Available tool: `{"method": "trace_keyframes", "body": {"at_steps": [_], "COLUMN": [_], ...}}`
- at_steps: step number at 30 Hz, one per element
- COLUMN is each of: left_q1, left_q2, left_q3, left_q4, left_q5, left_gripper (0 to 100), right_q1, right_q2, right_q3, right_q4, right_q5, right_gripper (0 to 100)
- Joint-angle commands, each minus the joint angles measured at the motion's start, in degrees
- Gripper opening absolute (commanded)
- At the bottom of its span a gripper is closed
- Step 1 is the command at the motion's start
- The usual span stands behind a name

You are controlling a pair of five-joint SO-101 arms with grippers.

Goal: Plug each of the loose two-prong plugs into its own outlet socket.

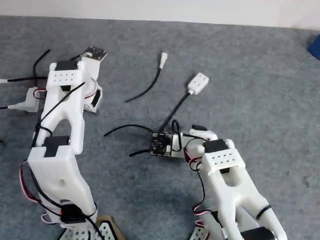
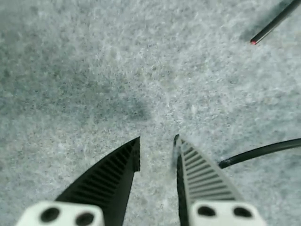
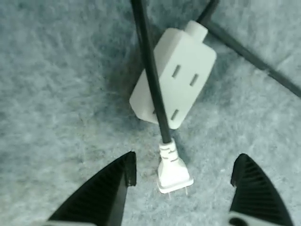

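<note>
A white outlet block (image 3: 174, 77) with several sockets lies on the grey carpet. A white two-prong plug (image 3: 173, 174) lies just in front of it, prongs pointing away from the block, its black cable (image 3: 149, 70) running over the block. My right gripper (image 3: 186, 157) hangs open above the plug, one finger on each side, not touching it. In the high view a second white outlet block (image 1: 198, 83) and another white plug (image 1: 163, 60) lie farther back. My left gripper (image 2: 157, 140) is slightly open over bare carpet, holding nothing.
Black cables (image 1: 145, 92) curl across the middle of the carpet. A cable end with a red tip (image 2: 254, 41) and another black cable (image 2: 263, 150) lie near my left gripper. White connectors (image 1: 20, 105) with cables sit at the left edge. A blue object (image 1: 315, 46) is at the right edge.
</note>
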Motion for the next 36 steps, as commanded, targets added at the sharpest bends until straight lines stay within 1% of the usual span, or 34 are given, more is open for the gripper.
{"method": "trace_keyframes", "body": {"at_steps": [1,6,15,17,21,22,23,24,26,29,31,33,34,36], "left_q1": [0.75,0.75,0.84,0.84,0.84,0.84,0.84,0.84,0.84,0.92,0.92,1.19,1.19,1.19], "left_q2": [-2.77,-2.77,-2.68,-2.68,-2.68,-2.68,-2.68,-2.68,-2.68,-2.68,-2.59,-2.59,-2.59,-2.68], "left_q3": [-0.31,-0.31,-0.22,-0.22,-0.22,-0.22,-0.22,-0.22,-0.22,-0.22,-0.22,-0.22,-0.13,0.75], "left_q4": [-0.09,-0.09,-0.35,-0.35,-0.35,-0.44,-0.44,-0.44,-0.44,-0.44,-0.44,-0.44,-0.44,-0.88], "left_q5": [-0.44,-0.53,-0.53,-0.53,-0.53,-0.53,-0.53,-0.53,-0.53,-0.53,-0.53,-0.53,-0.53,-0.53], "left_gripper": [13,13,13,13,13,13,13,13,13,13,13,13,13,13], "right_q1": [-0.31,-0.04,-0.31,-0.31,-0.04,-0.04,0.04,0.04,0.04,0.04,0.57,1.01,1.01,1.10], "right_q2": [3.21,10.42,12.88,12.88,13.14,13.14,12.88,12.88,12.79,12.79,12.79,12.79,12.79,12.79], "right_q3": [-0.31,-0.31,-0.84,-0.84,-0.84,-0.84,-0.66,-0.84,-1.27,-4.79,-7.60,-10.95,-12.44,-14.55], "right_q4": [-3.12,-9.98,-10.68,-10.68,-10.68,-10.68,-10.59,-10.51,-10.59,-10.15,-7.25,-0.84,3.12,10.07], "right_q5": [0.09,-0.18,-2.20,-2.20,-2.20,-2.20,-2.29,-2.90,-7.12,-16.18,-20.92,-21.71,-21.01,-15.47], "right_gripper": [31.3,31.3,30.6,24.5,0.3,0.5,3.2,2.9,0.3,0.7,0.7,0.7,0.7,0.7]}}
